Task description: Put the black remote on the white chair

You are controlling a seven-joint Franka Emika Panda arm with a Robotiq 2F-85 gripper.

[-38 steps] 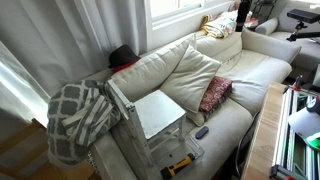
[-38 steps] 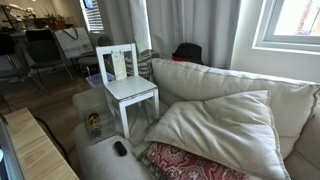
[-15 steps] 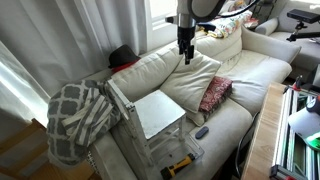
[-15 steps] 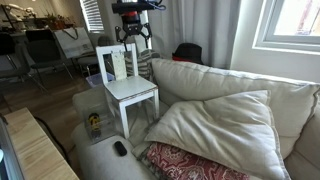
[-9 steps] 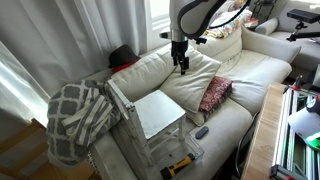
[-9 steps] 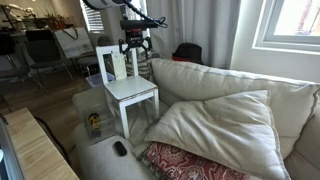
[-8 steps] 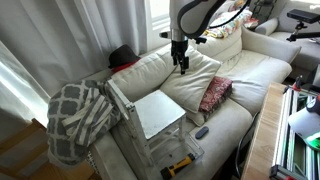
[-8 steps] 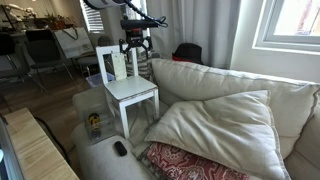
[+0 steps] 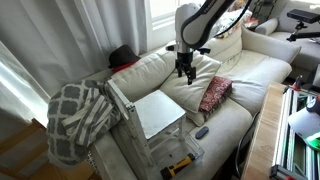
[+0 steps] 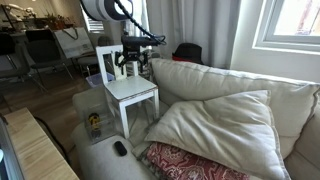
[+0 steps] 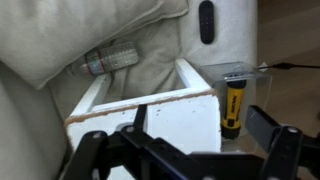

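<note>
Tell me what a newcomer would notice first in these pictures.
The robot arm, its gripper hanging open in the air above the cream sofa near the white chair. Next, the grey checked blanket heaped beside that chair, and the small remote lying on the sofa seat.

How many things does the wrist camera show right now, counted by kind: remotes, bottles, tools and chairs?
remote: 1
bottle: 1
tool: 1
chair: 1
Total: 4
</note>
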